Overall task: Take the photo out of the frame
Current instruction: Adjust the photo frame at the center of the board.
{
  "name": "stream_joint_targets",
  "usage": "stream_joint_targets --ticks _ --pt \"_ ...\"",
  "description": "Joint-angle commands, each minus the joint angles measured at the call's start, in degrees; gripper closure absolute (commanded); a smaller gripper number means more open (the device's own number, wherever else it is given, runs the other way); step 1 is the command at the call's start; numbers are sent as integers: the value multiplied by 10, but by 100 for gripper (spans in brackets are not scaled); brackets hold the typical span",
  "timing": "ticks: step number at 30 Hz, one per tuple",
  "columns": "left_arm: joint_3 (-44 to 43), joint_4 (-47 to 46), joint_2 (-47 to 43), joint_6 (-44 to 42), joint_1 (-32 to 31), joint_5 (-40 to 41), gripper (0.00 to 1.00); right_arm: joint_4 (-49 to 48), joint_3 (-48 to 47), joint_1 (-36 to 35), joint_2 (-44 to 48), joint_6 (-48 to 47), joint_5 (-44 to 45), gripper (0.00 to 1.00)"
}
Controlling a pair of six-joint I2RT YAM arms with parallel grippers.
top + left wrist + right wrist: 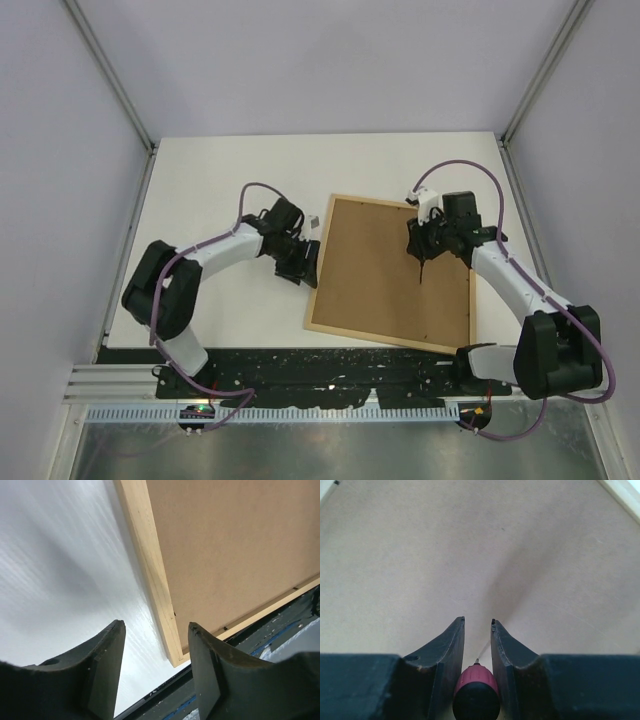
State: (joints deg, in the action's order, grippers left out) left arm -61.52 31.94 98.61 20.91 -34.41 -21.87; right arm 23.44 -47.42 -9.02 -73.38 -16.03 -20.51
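The frame (390, 340) lies face down on the white table, its brown fibreboard back (385, 275) up, so the photo is hidden. My left gripper (298, 262) hovers at the frame's left side, open, with nothing between its fingers (112, 650). In the left wrist view the pale wood strip (155, 580) and the frame's near corner show past the left gripper (156, 627). My right gripper (424, 255) is over the back board's right half, shut on a small red-handled screwdriver (476, 680). Its thin tip points down at the board (470, 545) between the right gripper's (477, 621) jaws.
The black base plate (330, 365) runs along the table's near edge, just below the frame's near corner. White table surface (220, 180) stretches to the left and behind the frame. Grey walls enclose the table on three sides.
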Motion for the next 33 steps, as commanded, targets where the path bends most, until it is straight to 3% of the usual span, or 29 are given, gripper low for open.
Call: stream_joint_targets --ticks 1,9,18,33 --pt "-21 2 -56 -17 25 3 40 20 -19 12 54 -49 52 92" --pt "-193 133 20 -109 25 74 33 52 -15 101 98 -85 58 92" --pt "-380 226 155 -180 -10 135 29 10 7 175 53 -116 68 92" --pt "-391 226 200 -254 -110 245 28 -139 -2 193 -62 -132 141 92"
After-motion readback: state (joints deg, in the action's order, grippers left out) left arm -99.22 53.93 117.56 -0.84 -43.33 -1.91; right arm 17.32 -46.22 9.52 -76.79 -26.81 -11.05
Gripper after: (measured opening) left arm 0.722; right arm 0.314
